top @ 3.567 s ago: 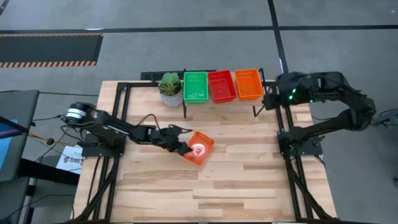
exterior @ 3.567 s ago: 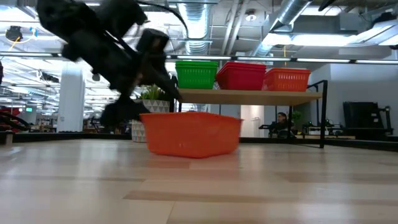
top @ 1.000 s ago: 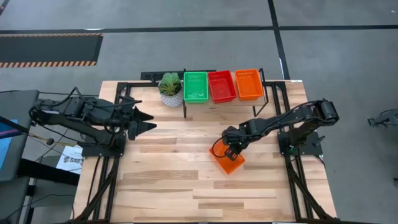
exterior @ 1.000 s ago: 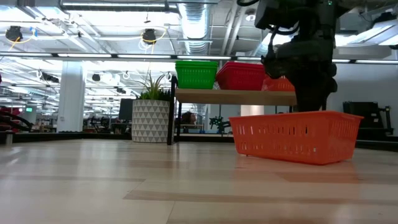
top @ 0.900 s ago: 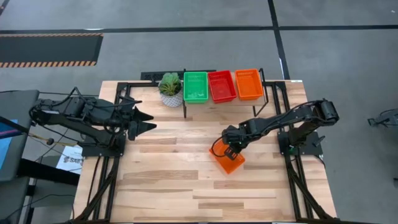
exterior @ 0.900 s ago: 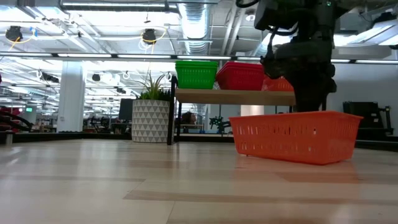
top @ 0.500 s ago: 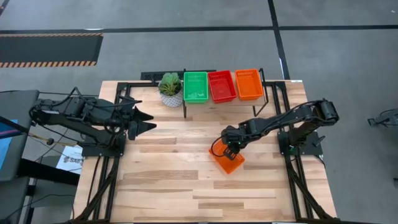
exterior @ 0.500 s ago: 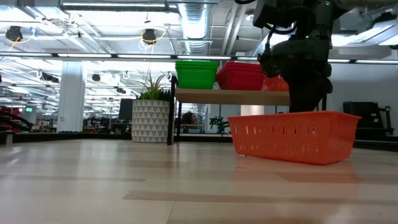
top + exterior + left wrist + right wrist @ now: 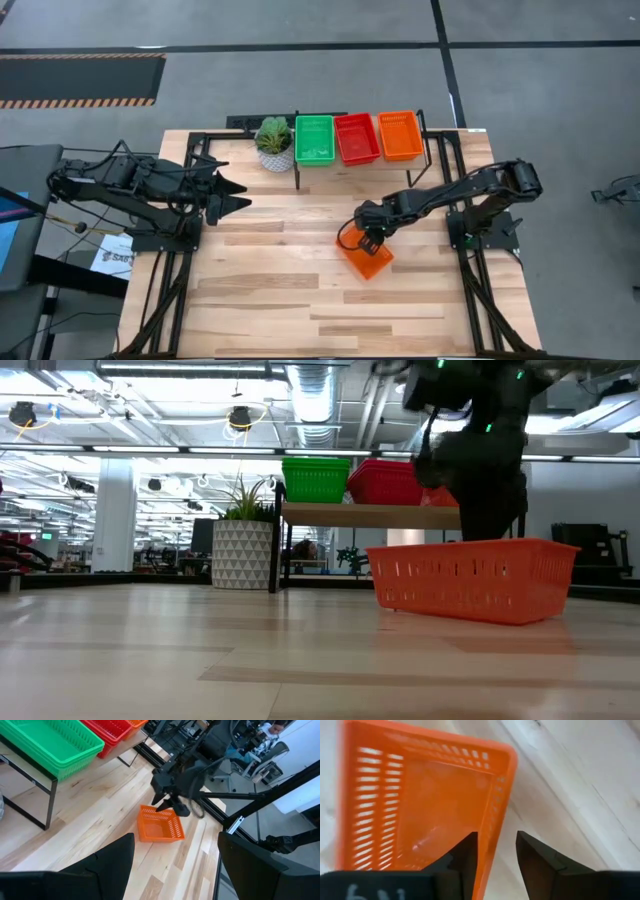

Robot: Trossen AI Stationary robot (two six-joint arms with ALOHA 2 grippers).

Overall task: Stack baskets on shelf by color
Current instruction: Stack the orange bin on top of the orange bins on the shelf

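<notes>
High view: the left gripper [image 9: 238,195] hangs with fingers spread wide and empty over the table's left side, well apart from everything. Beyond it and to its right stand the potted plant [image 9: 274,142] and the shelf [image 9: 357,158], carrying a green basket [image 9: 314,139], a red basket [image 9: 356,137] and an orange basket [image 9: 400,134] in a row. Farther right, the right gripper [image 9: 367,238] sits over the right-hand rim of a loose orange basket [image 9: 365,259] on the tabletop [image 9: 270,290]; its fingers [image 9: 467,857] straddle that rim, parted, not clamped.
</notes>
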